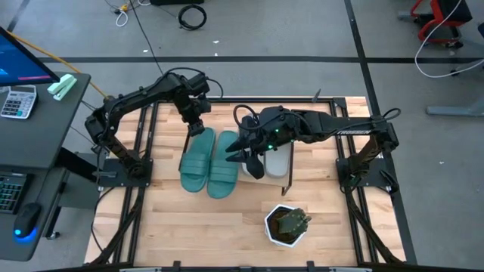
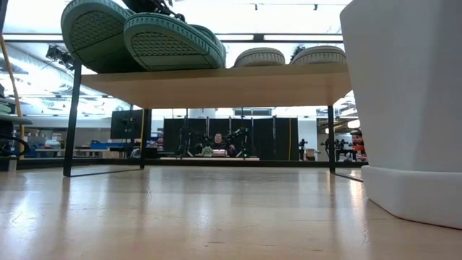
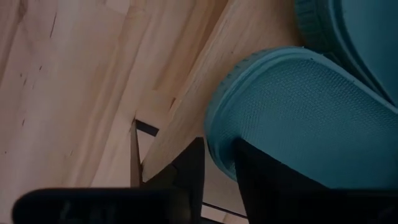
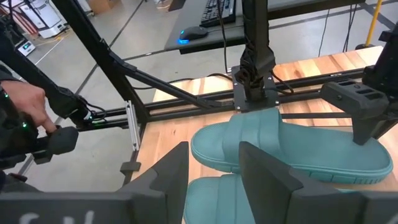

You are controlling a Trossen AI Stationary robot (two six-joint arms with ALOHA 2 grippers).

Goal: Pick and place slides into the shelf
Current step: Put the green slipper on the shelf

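Two teal slides (image 1: pixel 208 162) lie side by side on the shelf (image 2: pixel 216 85), soles down, toes jutting over its near edge (image 2: pixel 137 36). Two grey slides (image 2: pixel 289 56) rest beside them on the board, mostly under my right arm in the high view (image 1: pixel 278 162). My left gripper (image 1: pixel 198 127) points steeply down at the far end of the left teal slide. It is open, with that slide's heel rim (image 3: pixel 219 152) between its fingers. My right gripper (image 4: pixel 214 168) hovers open above the slides (image 1: pixel 246 155), holding nothing. My left gripper comes from above with one finger (image 3: pixel 193 165) outside the left teal slide's heel rim (image 3: pixel 217 140) and the other (image 3: pixel 261 177) over its footbed. I cannot tell whether they touch it. The slide lies flat on the shelf board.
A white hexagonal plant pot (image 1: pixel 286 225) stands on the table near its front edge, right of centre. Black frame rails (image 1: pixel 144 151) run along both table sides. A desk with a calculator (image 1: pixel 19 102) stands left of the table, and a person's hand (image 4: pixel 25 102) shows beyond the table's front edge.
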